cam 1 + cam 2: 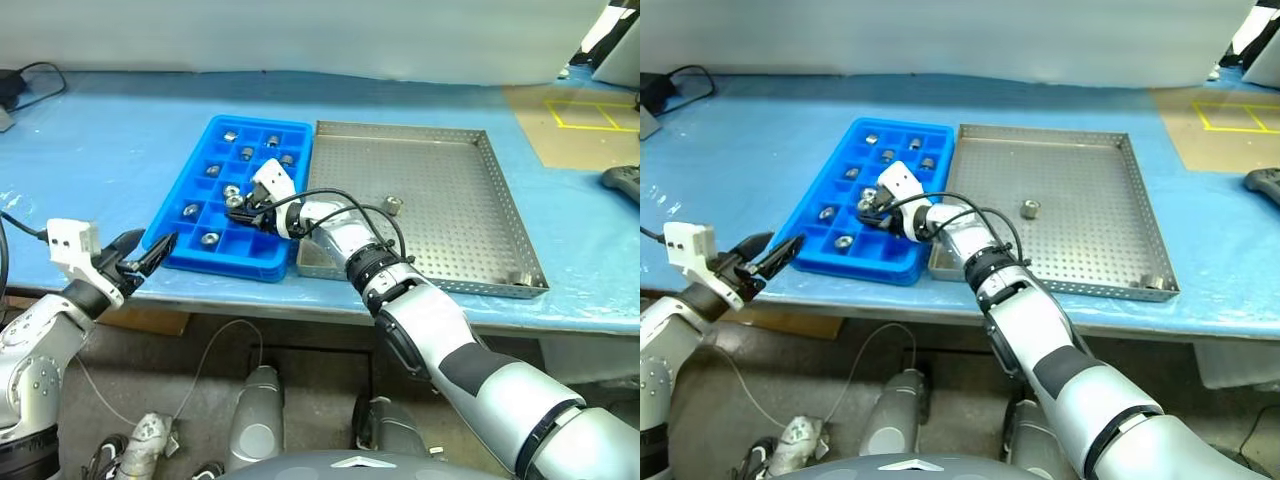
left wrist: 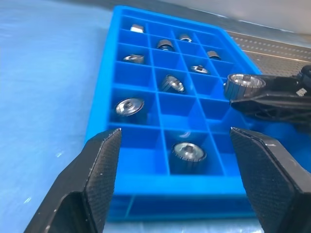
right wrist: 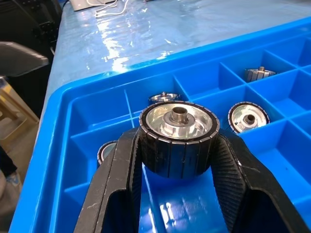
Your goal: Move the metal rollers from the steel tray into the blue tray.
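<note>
While the right end effector [image 3: 177, 160] pinches one roller [image 3: 179, 138] over the blue tray [image 1: 190, 180], the roller's flat face and centre hub point up. Several rollers [image 2: 129, 107] lie in the blue squares. One roller [image 1: 393, 205] sits in the steel tray [image 1: 450, 240]. The left end effector [image 1: 150, 252] is spread wide, holding nothing.

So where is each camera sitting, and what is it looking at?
Head, both eyes: looks forward and down at the bright blue gridded plastic tray and perforated steel tray; both arms show.
Left wrist: looks along the open left gripper at the blue tray.
Right wrist: looks along the right gripper, shut on a ribbed silver metal roller.
Shared: both wrist views show that held roller over the blue tray.
</note>
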{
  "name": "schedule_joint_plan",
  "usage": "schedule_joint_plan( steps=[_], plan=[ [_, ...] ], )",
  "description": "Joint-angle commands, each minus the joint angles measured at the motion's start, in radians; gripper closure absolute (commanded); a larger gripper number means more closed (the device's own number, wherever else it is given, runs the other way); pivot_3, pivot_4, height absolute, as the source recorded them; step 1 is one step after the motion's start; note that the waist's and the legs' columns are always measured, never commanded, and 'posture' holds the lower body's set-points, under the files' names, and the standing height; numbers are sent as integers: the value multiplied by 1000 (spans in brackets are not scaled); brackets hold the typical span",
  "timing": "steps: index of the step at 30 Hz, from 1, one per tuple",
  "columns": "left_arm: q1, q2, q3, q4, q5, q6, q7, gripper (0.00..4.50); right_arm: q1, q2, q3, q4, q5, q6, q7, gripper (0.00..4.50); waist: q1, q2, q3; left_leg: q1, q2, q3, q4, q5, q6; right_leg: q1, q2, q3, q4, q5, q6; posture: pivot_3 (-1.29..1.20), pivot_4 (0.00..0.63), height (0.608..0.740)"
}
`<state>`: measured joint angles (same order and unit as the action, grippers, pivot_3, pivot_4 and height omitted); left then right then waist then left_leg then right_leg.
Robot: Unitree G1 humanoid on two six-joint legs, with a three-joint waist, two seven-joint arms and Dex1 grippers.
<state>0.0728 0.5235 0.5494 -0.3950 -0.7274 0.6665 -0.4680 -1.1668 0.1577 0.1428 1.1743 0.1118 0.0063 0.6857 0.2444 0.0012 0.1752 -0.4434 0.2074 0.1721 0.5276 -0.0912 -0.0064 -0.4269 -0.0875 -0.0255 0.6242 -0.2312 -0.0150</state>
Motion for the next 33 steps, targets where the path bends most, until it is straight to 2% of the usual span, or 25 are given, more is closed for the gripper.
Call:
schedule_joint_plan(
  steps=[1, 8, 18, 21, 25, 30, 33],
  plan=[
    [12, 1, 30, -56, -29, -9, 19, 751, -84, 125, -48, 16, 18, -39, -31, 2893, 18, 0, 0, 0, 0, 0, 0, 0, 0, 0, 0, 0, 0, -1, 1, 588, 150, 740],
    [-34, 27, -9, -19, -37, -3, 16, 751, -99, 79, -100, 48, 11, -47, -57, 2893, 55, 0, 0, 0, -1, -1, 0, 0, 0, -2, 0, 1, 1, -2, 3, 533, 150, 740],
    [-132, 59, -84, 71, -16, 0, -31, 751, -46, 58, -104, 23, -7, -42, -46, 2893, 41, 0, 0, -2, 0, 0, 0, 0, -1, -6, 2, 3, 4, 0, 0, 449, 150, 740],
    [-155, 60, -104, 95, -6, -6, -41, 751, -17, 71, -96, -3, -4, -42, 11, 1832, 34, 0, 0, -4, 0, 0, 1, 0, -1, -7, 2, 3, 5, 2, -2, 434, 150, 740],
    [-179, 64, -121, 122, 1, -10, -56, 751, -4, 74, -74, -10, -32, -33, -14, 509, 17, 0, 0, -6, 0, 0, 3, 0, -1, -8, 2, 2, 4, 2, -3, 416, 150, 740],
    [-208, 65, -135, 147, 9, -11, -76, 751, 2, 32, -96, -62, -16, -24, -15, 509, 0, 0, 0, -7, -1, 0, 4, 1, -1, -11, 2, 2, 9, 2, -3, 387, 150, 740],
    [-225, 61, -154, 172, 17, -17, -92, 751, 65, -3, -89, -185, -2, 20, 26, 509, -9, -1, 0, -7, 0, 0, 4, 1, -2, -11, 2, 2, 11, 2, -3, 354, 150, 740]
  ],
)
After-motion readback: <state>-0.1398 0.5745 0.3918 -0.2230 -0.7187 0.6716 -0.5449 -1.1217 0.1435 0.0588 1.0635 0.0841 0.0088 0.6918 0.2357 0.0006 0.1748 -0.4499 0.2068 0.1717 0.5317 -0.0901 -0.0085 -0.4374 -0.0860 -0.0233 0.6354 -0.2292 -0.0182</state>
